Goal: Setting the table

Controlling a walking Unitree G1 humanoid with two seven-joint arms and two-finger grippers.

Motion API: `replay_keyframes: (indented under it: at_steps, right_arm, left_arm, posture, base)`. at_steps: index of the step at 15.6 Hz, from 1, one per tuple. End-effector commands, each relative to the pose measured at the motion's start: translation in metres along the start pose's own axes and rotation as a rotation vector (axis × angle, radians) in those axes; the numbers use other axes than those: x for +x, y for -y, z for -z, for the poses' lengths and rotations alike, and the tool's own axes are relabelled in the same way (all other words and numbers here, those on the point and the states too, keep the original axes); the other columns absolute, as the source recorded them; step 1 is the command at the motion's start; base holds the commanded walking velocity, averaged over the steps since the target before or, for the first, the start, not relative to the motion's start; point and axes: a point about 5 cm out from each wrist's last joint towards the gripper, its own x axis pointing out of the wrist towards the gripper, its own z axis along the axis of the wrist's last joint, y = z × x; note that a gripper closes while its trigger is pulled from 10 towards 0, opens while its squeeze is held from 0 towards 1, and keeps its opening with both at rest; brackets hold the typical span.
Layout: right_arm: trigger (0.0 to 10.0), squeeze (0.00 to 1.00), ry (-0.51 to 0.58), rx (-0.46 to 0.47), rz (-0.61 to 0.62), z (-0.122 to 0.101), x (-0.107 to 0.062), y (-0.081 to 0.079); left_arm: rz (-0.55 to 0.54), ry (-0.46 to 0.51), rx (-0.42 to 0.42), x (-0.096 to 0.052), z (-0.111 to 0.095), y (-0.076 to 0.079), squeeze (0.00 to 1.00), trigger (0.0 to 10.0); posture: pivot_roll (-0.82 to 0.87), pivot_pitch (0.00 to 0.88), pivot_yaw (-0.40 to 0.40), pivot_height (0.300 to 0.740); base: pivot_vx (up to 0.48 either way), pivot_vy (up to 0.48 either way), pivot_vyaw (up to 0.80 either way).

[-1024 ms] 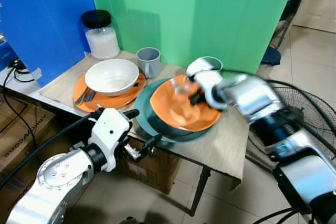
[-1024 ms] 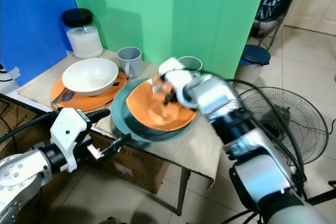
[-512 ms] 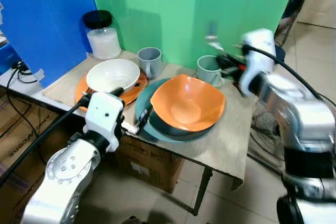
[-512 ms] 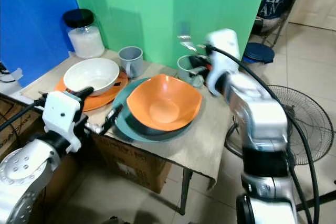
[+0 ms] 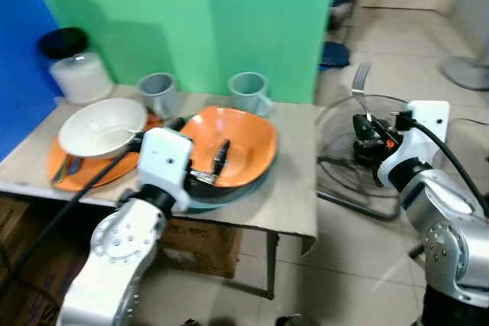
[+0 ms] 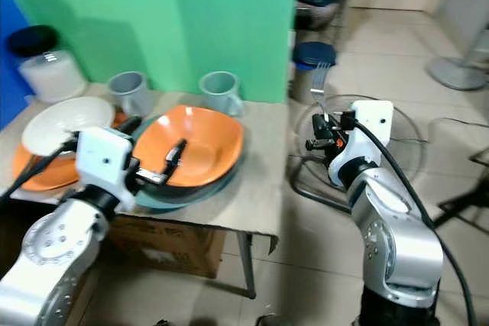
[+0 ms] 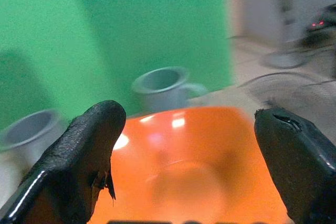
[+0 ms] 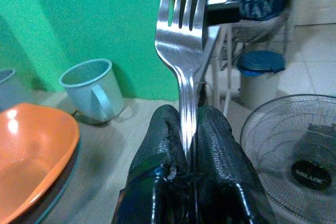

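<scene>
My right gripper point(image 5: 367, 132) is shut on a silver fork point(image 8: 181, 30), tines up, held in the air to the right of the table's edge, above the floor. My left gripper point(image 5: 199, 144) stands open over the orange bowl point(image 5: 244, 139), one finger on each side of its near rim. This bowl rests on a dark teal plate point(image 5: 243, 188). A white bowl point(image 5: 102, 126) sits on an orange plate point(image 5: 69, 175) at the left, with cutlery beside it. A grey mug point(image 5: 158, 93) and a teal mug point(image 5: 250, 91) stand at the back.
A jar with a black lid point(image 5: 76, 74) stands at the table's far left, before green and blue boards. A floor fan point(image 8: 294, 156) lies just right of the table point(image 5: 294, 196), behind my right gripper. Cardboard boxes sit under the table.
The camera has swung to the right. My right gripper carried the fork from above the teal mug out past the table's right edge. My left gripper moved up over the orange bowl.
</scene>
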Motion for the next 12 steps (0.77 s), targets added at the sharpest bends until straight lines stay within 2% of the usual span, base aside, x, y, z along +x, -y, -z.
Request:
replay_keyframes:
  at_steps: [1, 2, 3, 5, 7, 10, 12]
  right_arm:
    - [10.0, 0.00, 0.047, 0.001, 0.005, -0.007, -0.002, -0.002]
    - [10.0, 0.00, 0.046, -0.001, 0.008, -0.007, -0.003, -0.002]
    - [10.0, 0.00, 0.070, -0.046, 0.049, -0.004, -0.001, -0.002]
    - [10.0, 0.00, 0.074, -0.051, 0.067, 0.000, 0.002, -0.003]
    - [10.0, 0.00, 0.052, -0.035, 0.058, 0.008, 0.003, -0.007]
    - [10.0, 0.00, 0.010, -0.034, 0.011, 0.016, 0.004, -0.013]
    - [10.0, 0.00, 0.008, -0.098, -0.003, 0.019, 0.004, -0.016]
  left_arm:
    - [0.029, 0.012, 0.005, 0.003, -0.002, 0.003, 0.00, 10.0]
    - [0.029, 0.013, 0.004, 0.004, -0.002, 0.004, 0.00, 10.0]
    - [-0.025, 0.000, 0.014, 0.006, 0.000, 0.000, 0.00, 10.0]
    - [-0.098, -0.029, 0.024, 0.003, 0.005, -0.009, 0.00, 10.0]
    - [-0.122, -0.041, 0.042, -0.001, 0.007, -0.015, 0.00, 10.0]
    - [-0.242, -0.080, 0.026, -0.006, 0.011, -0.028, 0.00, 10.0]
    - [-0.280, -0.083, 0.068, -0.014, 0.013, -0.032, 0.00, 10.0]
  posture:
    - [-0.14, 0.000, 0.082, 0.740]
    - [-0.14, 0.000, 0.084, 0.740]
    - [-0.14, 0.000, 0.082, 0.740]
    - [-0.14, 0.000, 0.079, 0.740]
    - [-0.13, 0.000, 0.074, 0.740]
    - [-0.12, 0.000, 0.062, 0.740]
    - [-0.12, 0.000, 0.049, 0.740]
  base:
    - [0.000, 0.000, -0.79]
    - [0.000, 0.000, -0.79]
    - [0.000, 0.000, -0.78]
    - [0.000, 0.000, -0.78]
    - [0.000, 0.000, -0.79]
    - [0.000, 0.000, -0.80]
    - [0.000, 0.000, -0.80]
